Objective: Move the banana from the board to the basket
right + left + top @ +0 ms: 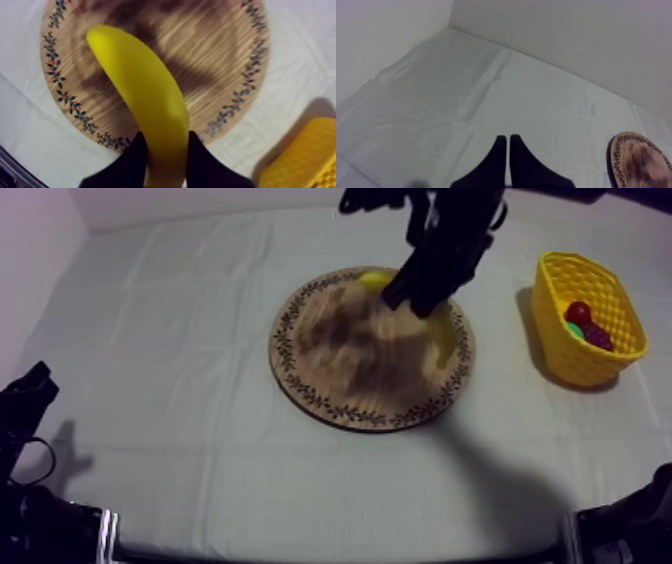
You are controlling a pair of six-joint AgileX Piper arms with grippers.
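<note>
The yellow banana (145,100) lies lengthwise over the round wooden board (215,60), and my right gripper (164,145) is shut on its near end, one black finger (132,162) on each side. From above, my right gripper (418,296) reaches down over the board's (300,383) far right part, with bits of the banana (375,280) showing beside it. I cannot tell whether the banana touches the board. The yellow basket (560,266) stands at the right. My left gripper (508,142) is shut on nothing and rests low at the left (30,393).
A small red fruit (578,311), a bunch of grapes (598,336) and something green lie in the basket. The basket's corner (305,155) shows just past the board in the right wrist view. The board's rim (636,157) lies to the right of my left gripper.
</note>
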